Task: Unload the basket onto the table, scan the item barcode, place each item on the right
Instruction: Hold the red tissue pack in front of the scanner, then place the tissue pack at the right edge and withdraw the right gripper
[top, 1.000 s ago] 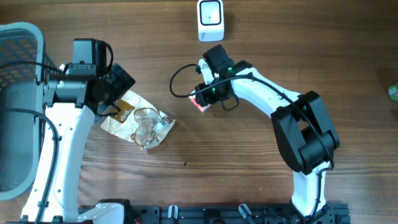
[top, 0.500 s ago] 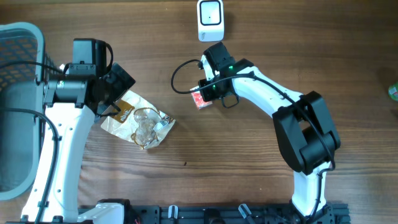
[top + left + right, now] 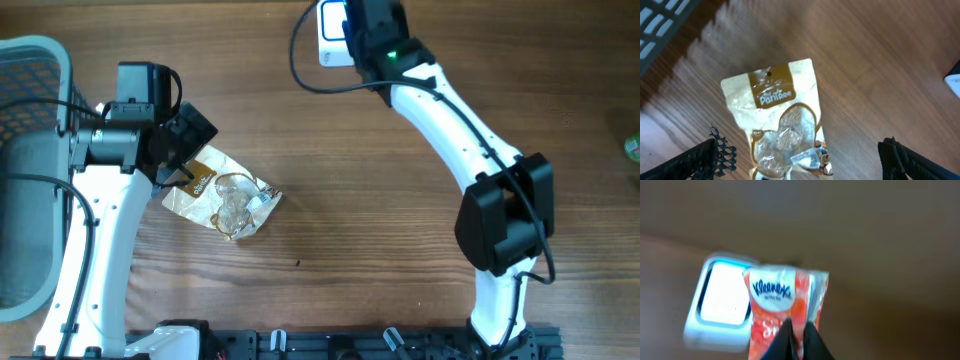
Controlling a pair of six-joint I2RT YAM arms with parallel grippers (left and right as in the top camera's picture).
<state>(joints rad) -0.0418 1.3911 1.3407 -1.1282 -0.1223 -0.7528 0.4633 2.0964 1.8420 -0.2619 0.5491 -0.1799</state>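
Kleenex tissue pack (image 3: 782, 305) is clamped at one end between the closed fingers of the right gripper (image 3: 797, 332). It is held over the white barcode scanner (image 3: 722, 300) at the far edge of the wooden table (image 3: 380, 230). The pack looks light, soft and crinkly, with a slick film wrap. A pinch on the sealed end seam seems the safest hold, since the body would squash and could slide. Off to the left, the left gripper (image 3: 805, 160) stands wide apart, empty, above a Pantree snack pouch (image 3: 777, 110).
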